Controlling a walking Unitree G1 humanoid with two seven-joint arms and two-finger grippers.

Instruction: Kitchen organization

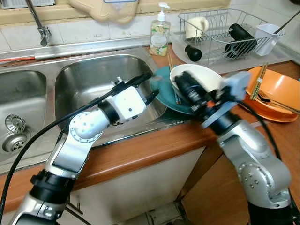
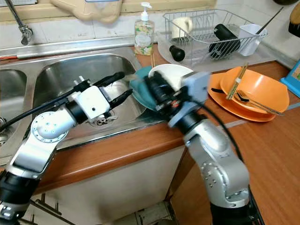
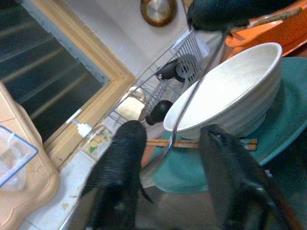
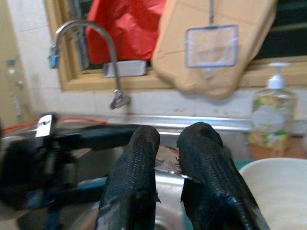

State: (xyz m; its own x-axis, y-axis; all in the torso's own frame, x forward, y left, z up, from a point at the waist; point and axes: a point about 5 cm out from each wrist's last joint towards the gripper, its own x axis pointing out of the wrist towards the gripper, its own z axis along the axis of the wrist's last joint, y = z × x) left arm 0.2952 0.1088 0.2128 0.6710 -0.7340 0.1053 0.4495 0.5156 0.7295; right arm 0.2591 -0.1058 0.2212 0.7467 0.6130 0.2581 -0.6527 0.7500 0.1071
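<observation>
Head views: the left gripper hangs over the sink, fingers spread, just beside the teal plate carrying the white bowl. Left wrist view: a spoon is held up in front of the bowl. Right wrist view: the right gripper pinches the spoon's thin metal handle.

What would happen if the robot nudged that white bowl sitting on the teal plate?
The white bowl looks glazed, so probably slippery and breakable. It sits on a teal plate that juts over the sink, so a push might slide or tip both.
</observation>
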